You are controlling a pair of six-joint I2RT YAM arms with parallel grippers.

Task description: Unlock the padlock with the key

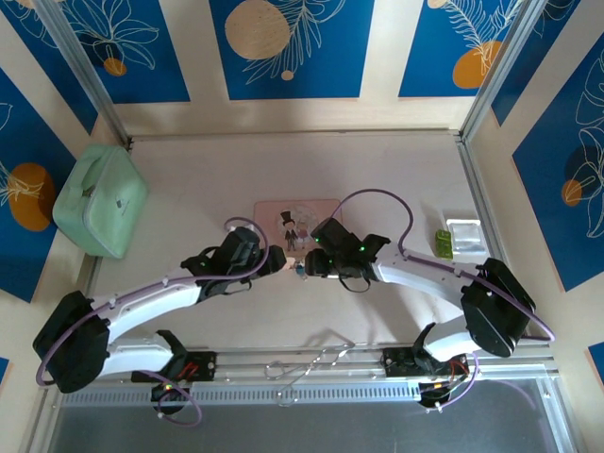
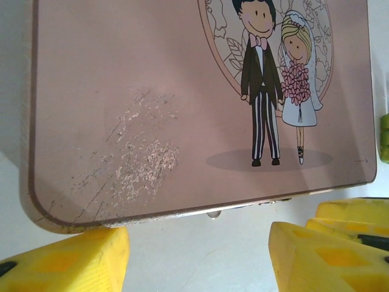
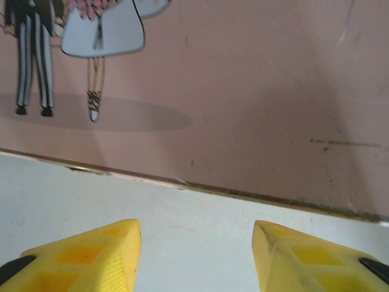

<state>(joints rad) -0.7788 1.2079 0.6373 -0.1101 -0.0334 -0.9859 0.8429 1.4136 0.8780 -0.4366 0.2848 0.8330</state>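
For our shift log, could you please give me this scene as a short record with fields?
Left gripper: open, facing pink tin
Right gripper: open, facing the same tin
Padlock: tiny bluish speck at the tin's near edge, between the grippers
Elsewhere: mint case on the left, clear tray on the right

There are two grippers, the left gripper (image 1: 279,261) and the right gripper (image 1: 311,265). One pink tin (image 1: 272,213) lies at centre, its lid bearing two cartoon figures, one groom (image 2: 259,79) and one bride (image 2: 299,91). One tiny padlock (image 1: 300,269) sits at the tin's 6 o'clock. One mint-green case (image 1: 99,200) sits at 9 o'clock. At 3 o'clock are one clear tray (image 1: 463,236) and one green object (image 1: 443,243).
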